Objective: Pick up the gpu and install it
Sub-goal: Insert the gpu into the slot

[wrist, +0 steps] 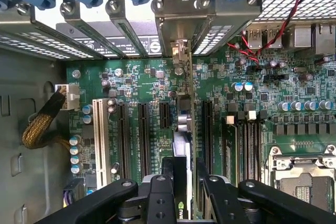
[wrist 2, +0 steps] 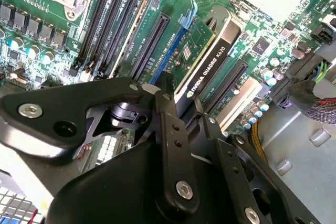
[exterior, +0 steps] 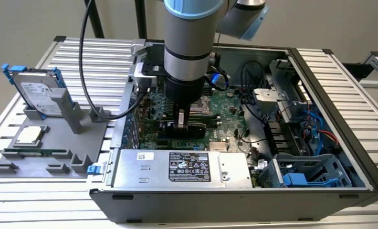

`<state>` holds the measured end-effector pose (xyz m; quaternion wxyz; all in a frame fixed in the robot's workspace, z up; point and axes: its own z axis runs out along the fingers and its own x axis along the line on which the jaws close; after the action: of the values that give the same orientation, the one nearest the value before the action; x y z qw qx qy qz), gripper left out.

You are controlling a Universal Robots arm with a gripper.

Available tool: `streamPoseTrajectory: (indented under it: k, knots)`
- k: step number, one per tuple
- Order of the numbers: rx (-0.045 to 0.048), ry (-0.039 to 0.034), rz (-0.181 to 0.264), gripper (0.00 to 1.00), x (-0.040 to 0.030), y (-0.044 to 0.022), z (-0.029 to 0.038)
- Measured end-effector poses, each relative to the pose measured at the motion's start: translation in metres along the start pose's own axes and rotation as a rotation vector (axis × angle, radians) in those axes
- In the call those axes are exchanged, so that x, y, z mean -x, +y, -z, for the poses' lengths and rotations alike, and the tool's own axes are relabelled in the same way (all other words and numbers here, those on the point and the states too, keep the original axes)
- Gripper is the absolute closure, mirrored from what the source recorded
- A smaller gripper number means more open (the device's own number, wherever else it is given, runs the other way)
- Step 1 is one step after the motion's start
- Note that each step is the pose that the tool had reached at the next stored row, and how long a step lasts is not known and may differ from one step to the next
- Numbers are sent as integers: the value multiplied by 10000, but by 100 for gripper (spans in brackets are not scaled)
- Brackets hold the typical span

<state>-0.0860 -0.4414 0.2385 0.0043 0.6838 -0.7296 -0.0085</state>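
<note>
The big open dark grey metal computer case (exterior: 341,119) lies flat on the ribbed silver table (exterior: 361,67). Inside it is the wide green main board (exterior: 230,112) full of little parts.

The grey and silver robot arm (exterior: 187,43) reaches straight down into the case, over the middle of the green main board. At its end is the black metal gripper (exterior: 182,125). Its two black fingers (wrist 2: 170,124) are pinched onto the gpu (wrist 2: 207,59), a flat green card with a black cooler block on one face. The card stands up on its thin edge, right on the green main board. In the second wrist view it stands beside a long blue slot (wrist 2: 169,51) and near the long black slots (wrist 2: 149,45). It looks like it is down at the board, but I cannot tell if it is pushed all the way in.

In the first wrist view, the card (wrist: 181,129) runs from the gripper (wrist: 181,182) toward the back wall of the case, where its silver metal bracket (wrist: 178,30) meets the row of silver slot covers (wrist: 94,30).

Beside the case, on the exterior view's left, a grey plastic holder (exterior: 42,157) sits on the table. A silver hard drive in a blue frame (exterior: 39,93) stands in it. A square silver chip (exterior: 33,136) and a long thin green memory stick (exterior: 36,152) lie in it too.

A silver power box (exterior: 183,169) sits in the case at the edge of the green main board.
</note>
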Motion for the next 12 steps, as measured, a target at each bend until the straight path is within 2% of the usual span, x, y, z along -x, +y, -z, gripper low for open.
streamPoseTrajectory:
  k: [3, 4, 5, 6, 11, 12]
  knots:
    - [-3, -5, 0, 100, 1, -1, -2]
    - [-15, -29, -1, 100, 3, -2, -12]
    - [-8, -16, 0, 100, 2, -1, -8]
    - [-5, -10, 0, 0, 1, -1, -5]
    - [2, 1, 2, 0, 0, -4, 5]
    - [4, 3, 1, 0, 0, -3, 38]
